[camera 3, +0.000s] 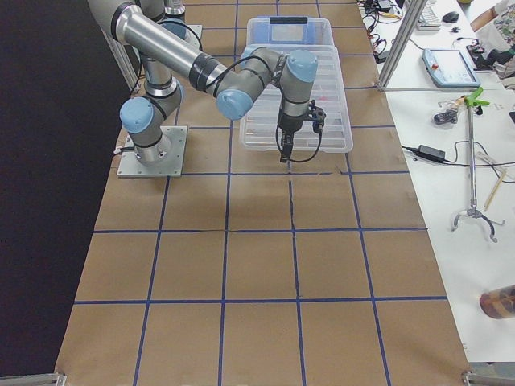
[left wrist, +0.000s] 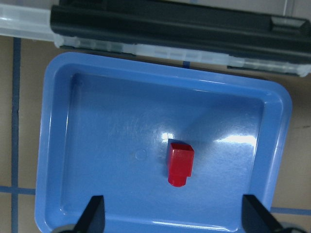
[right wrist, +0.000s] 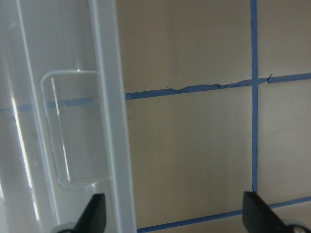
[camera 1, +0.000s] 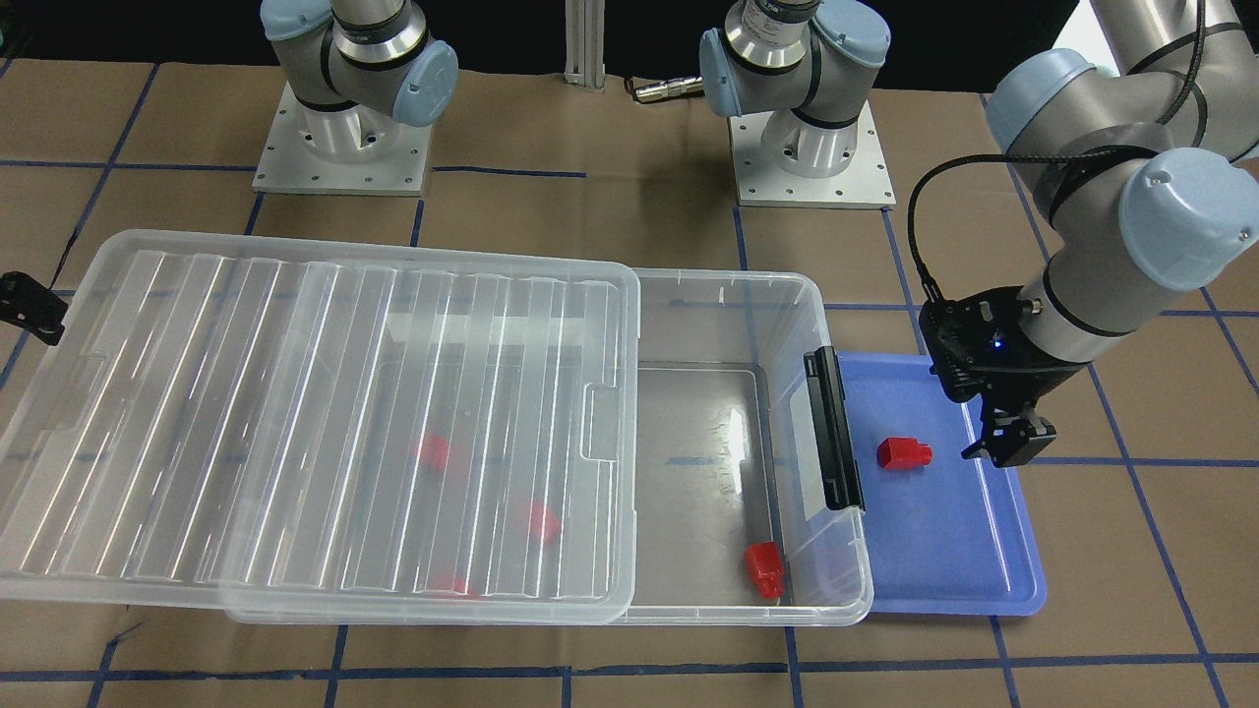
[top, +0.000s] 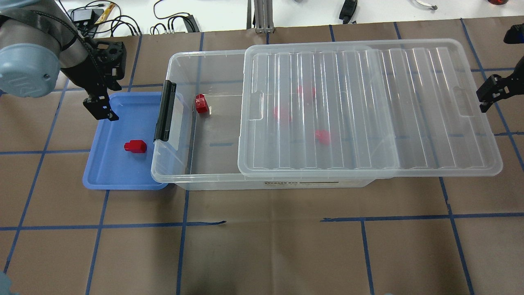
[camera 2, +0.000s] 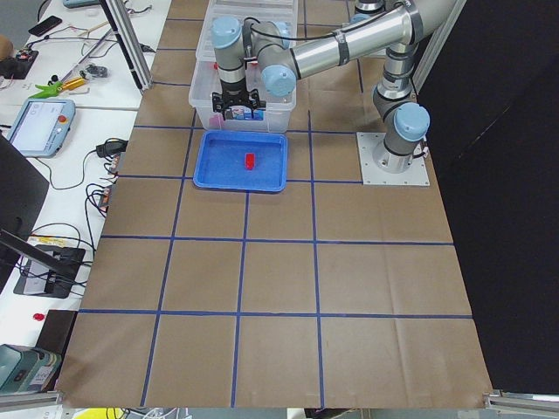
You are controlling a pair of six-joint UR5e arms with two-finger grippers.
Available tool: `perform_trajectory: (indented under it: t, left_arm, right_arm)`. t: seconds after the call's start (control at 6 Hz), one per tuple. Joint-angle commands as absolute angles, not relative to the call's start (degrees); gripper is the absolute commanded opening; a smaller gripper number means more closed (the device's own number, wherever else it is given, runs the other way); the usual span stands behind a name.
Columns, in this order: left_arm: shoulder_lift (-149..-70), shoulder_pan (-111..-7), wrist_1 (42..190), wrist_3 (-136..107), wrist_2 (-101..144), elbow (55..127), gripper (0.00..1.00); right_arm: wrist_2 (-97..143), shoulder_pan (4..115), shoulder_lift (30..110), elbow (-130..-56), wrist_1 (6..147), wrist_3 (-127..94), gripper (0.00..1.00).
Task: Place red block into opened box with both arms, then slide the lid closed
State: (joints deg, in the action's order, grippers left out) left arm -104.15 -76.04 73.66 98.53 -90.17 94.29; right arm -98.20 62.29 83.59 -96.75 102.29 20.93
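Observation:
One red block [top: 135, 146] [camera 1: 904, 453] lies on its side in a blue tray [top: 102, 172]. My left gripper [top: 100, 108] [camera 1: 1013, 447] hangs open over the tray's middle, clear of the block [left wrist: 181, 163], with nothing between its fingers [left wrist: 95, 213]. The clear box [top: 180, 61] holds another red block [top: 200, 103] in its uncovered end by the black latch bar [top: 164, 110]. More red blocks [top: 322, 137] show blurred under the lid [top: 368, 110], which is slid toward my right side. My right gripper [top: 491, 94] [right wrist: 172, 213] is open just off the lid's tabbed end [right wrist: 73, 131].
The blue tray [camera 1: 944, 590] touches the box's latch end. Both arm bases [camera 1: 339, 147] stand behind the box in the front-facing view. Cables and tools [top: 172, 16] lie on the white bench beyond the table. Brown paper with blue tape lines [top: 262, 221] covers the table.

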Motion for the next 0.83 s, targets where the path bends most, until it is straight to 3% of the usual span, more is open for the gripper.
perform_trajectory:
  t: [0.0,0.67]
  left_arm:
    - [-108.35,-74.62,69.63,102.12,-90.17,96.75,0.98]
    - [-112.32,-72.51,54.89,104.33,-90.09,107.11,0.98]
  right_arm:
    - [-97.74,66.33,88.04,-92.75,90.94,13.67,1.0]
    - [-90.54,85.82,89.47,-82.71,78.66,-8.04,1.0]
